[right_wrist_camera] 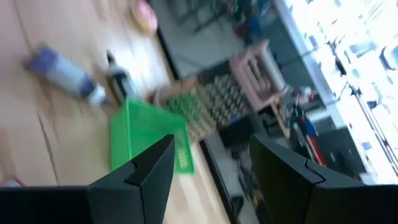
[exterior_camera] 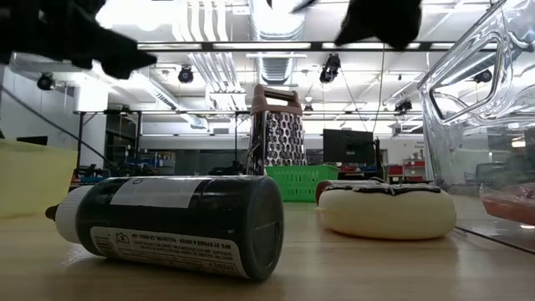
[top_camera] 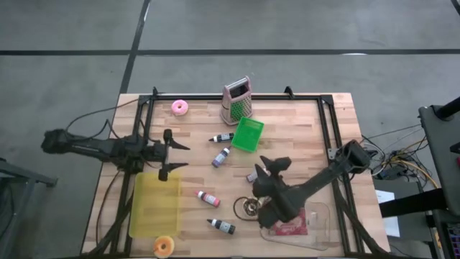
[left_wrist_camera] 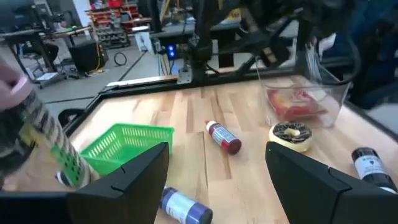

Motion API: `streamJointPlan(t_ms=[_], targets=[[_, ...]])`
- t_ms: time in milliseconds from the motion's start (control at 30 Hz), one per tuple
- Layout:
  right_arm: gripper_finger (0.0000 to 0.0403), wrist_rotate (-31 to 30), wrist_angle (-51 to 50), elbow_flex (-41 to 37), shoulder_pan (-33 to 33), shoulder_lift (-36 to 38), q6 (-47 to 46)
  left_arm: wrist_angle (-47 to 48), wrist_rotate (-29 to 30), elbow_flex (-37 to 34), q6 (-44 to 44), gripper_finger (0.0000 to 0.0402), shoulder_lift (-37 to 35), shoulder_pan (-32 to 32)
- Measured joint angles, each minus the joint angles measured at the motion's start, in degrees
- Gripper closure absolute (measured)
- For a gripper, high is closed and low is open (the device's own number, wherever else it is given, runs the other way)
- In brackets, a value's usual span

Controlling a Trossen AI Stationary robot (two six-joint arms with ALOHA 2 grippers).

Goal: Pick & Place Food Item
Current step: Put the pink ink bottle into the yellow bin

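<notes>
Right gripper (top_camera: 267, 170) hangs above the table with its two fingers apart and nothing between them. It sits over the right half of the table, between the green basket (top_camera: 248, 134) and the clear tub (top_camera: 321, 232).

Which food is meant is not said, so this is my guess: the chocolate donut (top_camera: 249, 206) looks like the next thing to grab. It lies flat on the wood, near the right gripper, on the side toward the table's front edge and just beside the clear tub. The donut is round, so it has no long side, and the claw can close on it from any way. The tub has some pink and red food (top_camera: 287, 228) in it.

Left gripper (top_camera: 170, 152) is open too and holds nothing. It waits over the left side, near the yellow tray (top_camera: 154, 205). The chocolate donut is much closer to the right arm, so I think that arm should take it. A pink donut (top_camera: 180, 108) and an orange donut (top_camera: 164, 247) lie farther off.
</notes>
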State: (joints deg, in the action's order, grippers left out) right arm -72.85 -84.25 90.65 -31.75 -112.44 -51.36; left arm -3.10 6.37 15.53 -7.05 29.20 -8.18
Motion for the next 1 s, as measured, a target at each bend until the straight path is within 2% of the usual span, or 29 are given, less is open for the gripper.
streamJointPlan(t_ms=[67, 167, 233, 333, 400, 467, 767, 1000], targets=[[0.02, 2.44, 3.29, -1.48, 1.33, 0.13, 4.16, 1.63, 2.74, 3.02, -1.08, 0.0129, 3.66, -2.59], [0.02, 7.85, 15.46, -4.7, 3.01, 1.3, 16.19, 6.33, 7.81, 7.28, -1.53, 0.0129, 8.81, -5.48], [0.02, 13.62, 30.06, -8.55, 4.02, 3.38, 27.76, 8.6, 10.22, 9.32, -1.53, 0.0129, 11.72, -6.54], [0.02, 24.9, 55.69, -16.12, 5.08, 7.58, 44.34, 8.72, 10.78, 10.84, -1.31, 0.0129, 14.82, -7.35], [0.02, 32.02, 68.97, -20.77, 5.56, 10.69, 51.13, 8.49, 10.39, 11.15, -1.13, 0.0129, 16.27, -7.66], [0.02, 35.53, 76.57, -24.46, 5.8, 14.23, 54.41, 8.43, 9.25, 11.15, -0.33, 0.0129, 17.19, -7.75], [0.02, 35.38, 79.37, -34.89, 5.46, 30.6, 51.13, 9.34, 4.14, 10.73, 7.26, 0.0129, 23.07, -7.75], [0.02, 34.71, 80.27, -40.26, 5.03, 37.24, 50.05, 9.34, 0.12, 11.35, 11.04, 0.0129, 30.24, -7.77]])
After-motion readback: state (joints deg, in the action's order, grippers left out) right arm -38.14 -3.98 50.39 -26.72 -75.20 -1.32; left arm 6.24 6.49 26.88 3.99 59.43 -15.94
